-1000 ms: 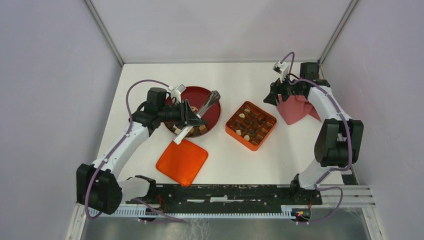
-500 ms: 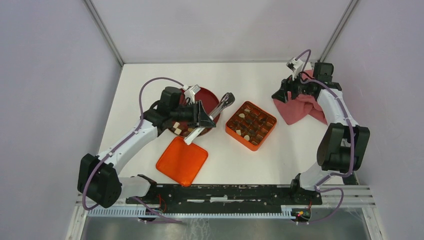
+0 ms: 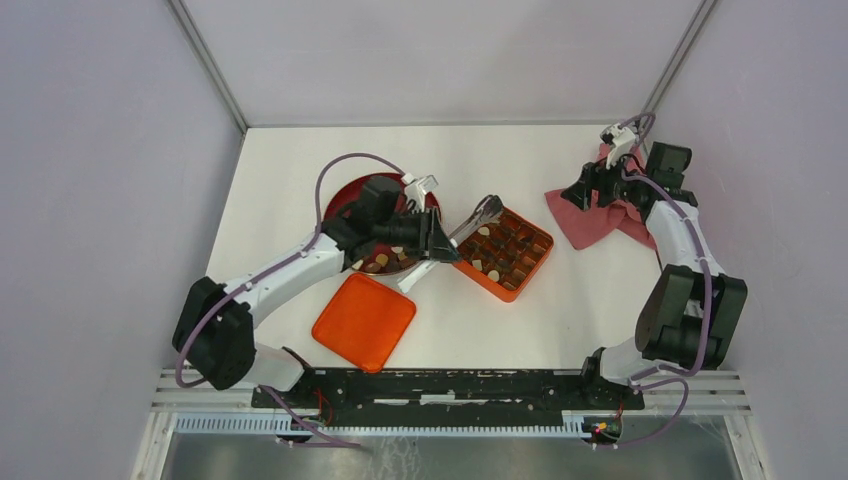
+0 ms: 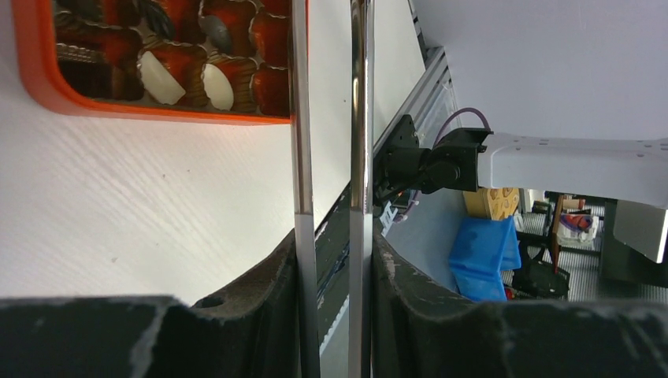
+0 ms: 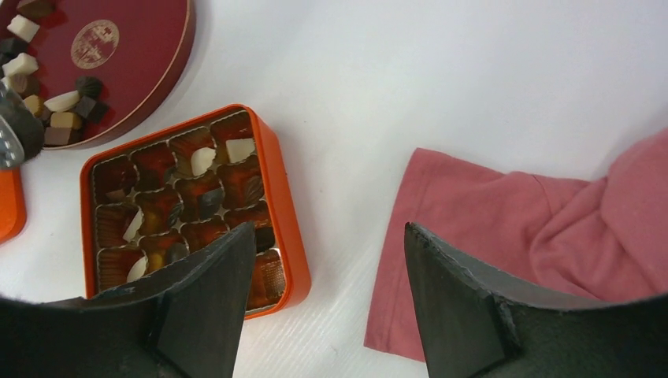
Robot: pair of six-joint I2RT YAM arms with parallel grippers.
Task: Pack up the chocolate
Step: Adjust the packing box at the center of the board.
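From above, the box [image 3: 505, 294] has some chocolate [image 3: 477, 265] in its holes, but some holes look bare and more waits on the plate [image 3: 345, 195] at its 9 o'clock, so packing is partway done. The left wrist view shows the left gripper [image 4: 335, 252] partly closed on the tongs [image 4: 361, 118], though I cannot tell if they carry a piece; the right wrist view shows the right gripper [image 5: 327, 236] wide open and empty above the cloth [image 5: 504, 220]. A moment ago the tongs hung over the plate; now their tips reach the box, and the right arm has swung toward 3 o'clock.
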